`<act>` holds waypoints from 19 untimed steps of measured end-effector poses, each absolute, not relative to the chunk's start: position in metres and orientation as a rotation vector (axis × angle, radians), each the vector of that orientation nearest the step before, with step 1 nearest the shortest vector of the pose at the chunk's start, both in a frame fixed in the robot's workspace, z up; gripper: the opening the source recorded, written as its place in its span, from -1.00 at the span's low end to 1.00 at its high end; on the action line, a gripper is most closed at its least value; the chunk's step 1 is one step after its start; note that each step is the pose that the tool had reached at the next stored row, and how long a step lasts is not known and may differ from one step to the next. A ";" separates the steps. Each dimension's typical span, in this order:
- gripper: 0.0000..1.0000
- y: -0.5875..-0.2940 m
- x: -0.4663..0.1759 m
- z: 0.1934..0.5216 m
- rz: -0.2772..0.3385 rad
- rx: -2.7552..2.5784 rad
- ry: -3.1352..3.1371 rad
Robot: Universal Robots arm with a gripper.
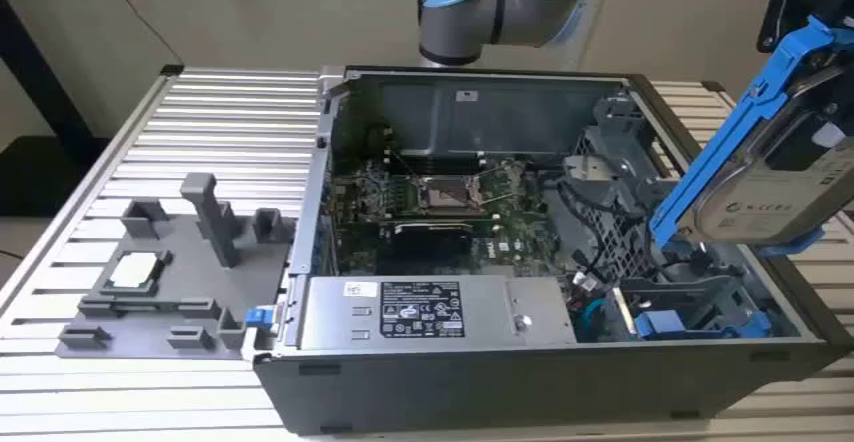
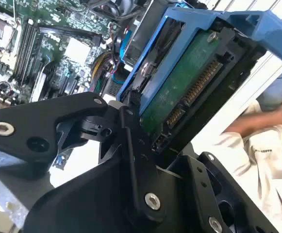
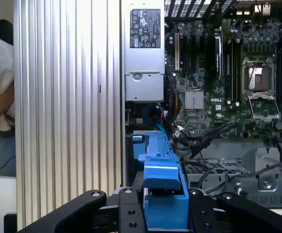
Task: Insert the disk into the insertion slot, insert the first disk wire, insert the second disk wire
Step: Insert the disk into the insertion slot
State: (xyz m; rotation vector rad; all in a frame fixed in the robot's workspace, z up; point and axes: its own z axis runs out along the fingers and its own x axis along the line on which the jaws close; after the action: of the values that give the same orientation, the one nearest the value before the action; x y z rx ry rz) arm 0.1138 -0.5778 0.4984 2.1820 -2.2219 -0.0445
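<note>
The disk [image 1: 787,177], a silver-grey drive with a white label in a bright blue carrier frame, hangs tilted above the open computer case's side at the exterior view's right. My gripper [image 3: 164,206] is shut on it, and its black fingers [image 3: 126,213] clamp the blue carrier [image 3: 162,165] from both sides. In the second wrist view the disk's green board and connector [image 2: 194,92] face the camera. The insertion slot [image 1: 694,302] is the grey drive bay in the case's near corner below the disk, with another blue carrier front [image 1: 661,324] in it. A blue cable [image 1: 594,312] lies beside the bay.
The case holds a motherboard [image 1: 441,202] and a silver power supply [image 1: 414,312] along its front. A grey fixture [image 1: 160,282] with small parts lies on the ribbed table at the exterior view's left. A person's sleeve and hand [image 2: 262,145] are close to the table's edge.
</note>
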 end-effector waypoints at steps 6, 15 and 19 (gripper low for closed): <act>-0.35 -0.578 0.114 0.498 -0.046 2.183 -2.222; -0.35 -0.578 0.114 0.493 -0.045 2.183 -2.223; -0.35 -0.578 0.115 0.488 -0.045 2.183 -2.223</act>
State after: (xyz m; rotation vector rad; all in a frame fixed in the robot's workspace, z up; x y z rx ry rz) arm 0.1154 -0.5777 0.4884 2.1829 -2.2226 -0.0450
